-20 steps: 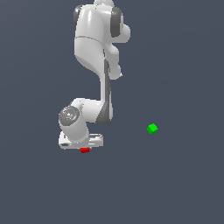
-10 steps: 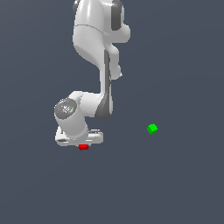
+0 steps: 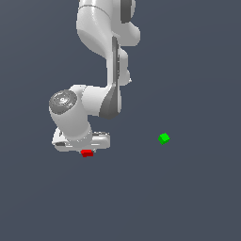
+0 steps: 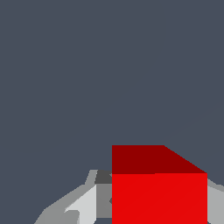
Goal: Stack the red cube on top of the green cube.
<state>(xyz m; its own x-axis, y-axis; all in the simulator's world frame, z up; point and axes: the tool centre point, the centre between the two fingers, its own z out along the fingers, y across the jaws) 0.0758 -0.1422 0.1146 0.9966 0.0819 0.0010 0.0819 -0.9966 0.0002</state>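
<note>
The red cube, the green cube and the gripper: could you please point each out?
red cube (image 4: 159,197), wrist view, front face.
green cube (image 3: 164,138), exterior view, top face.
gripper (image 3: 86,149), exterior view, underside above the red cube.

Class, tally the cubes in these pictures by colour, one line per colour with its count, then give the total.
Red cube: 1
Green cube: 1
Total: 2
</note>
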